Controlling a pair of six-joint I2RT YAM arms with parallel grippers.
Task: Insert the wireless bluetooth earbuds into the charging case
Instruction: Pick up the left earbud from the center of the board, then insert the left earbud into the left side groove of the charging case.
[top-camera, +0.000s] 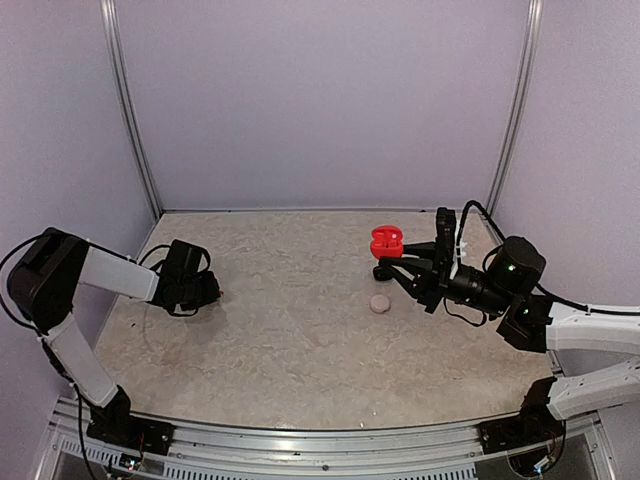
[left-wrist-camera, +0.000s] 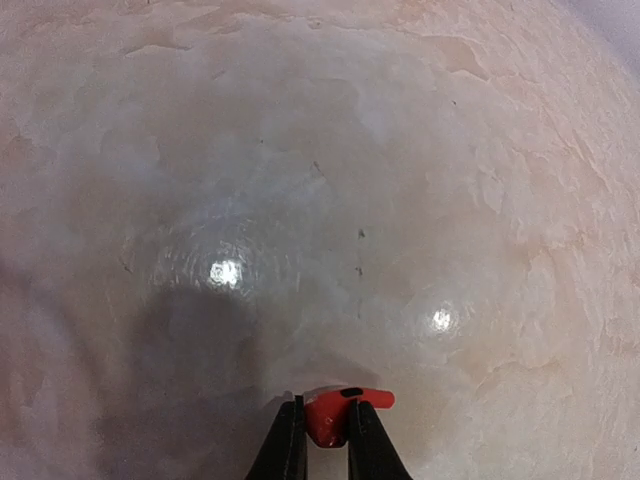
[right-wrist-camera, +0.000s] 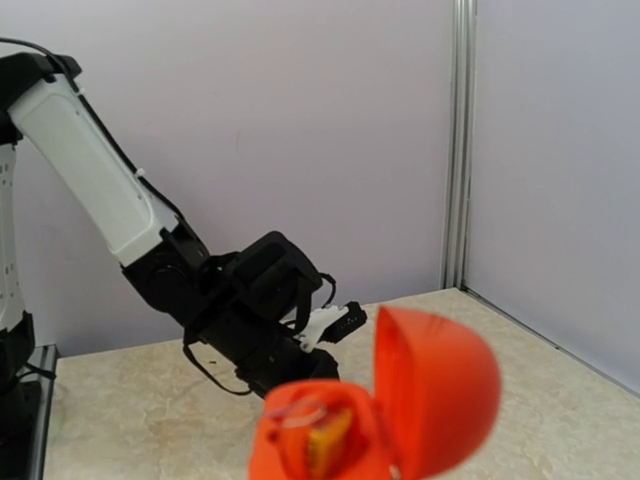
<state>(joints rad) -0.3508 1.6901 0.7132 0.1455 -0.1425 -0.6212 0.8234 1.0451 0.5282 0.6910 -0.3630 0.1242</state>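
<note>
- Left pincer (left-wrist-camera: 325, 408), by the table's (top-camera: 300, 340) left edge, clamps the red-orange earbud (left-wrist-camera: 336, 414) across its body: tiny, light, probably slick.
- Right pincer (top-camera: 391, 260) clamps the open, rigid charging case (top-camera: 386, 241).

Red case (top-camera: 386, 241), red-org bud (left-wrist-camera: 335, 412), beige marbled tbl (top-camera: 290, 320).

Open tabletop (top-camera: 280, 330) spans the middle, broken by 1 pale round case (top-camera: 379, 302).
</note>
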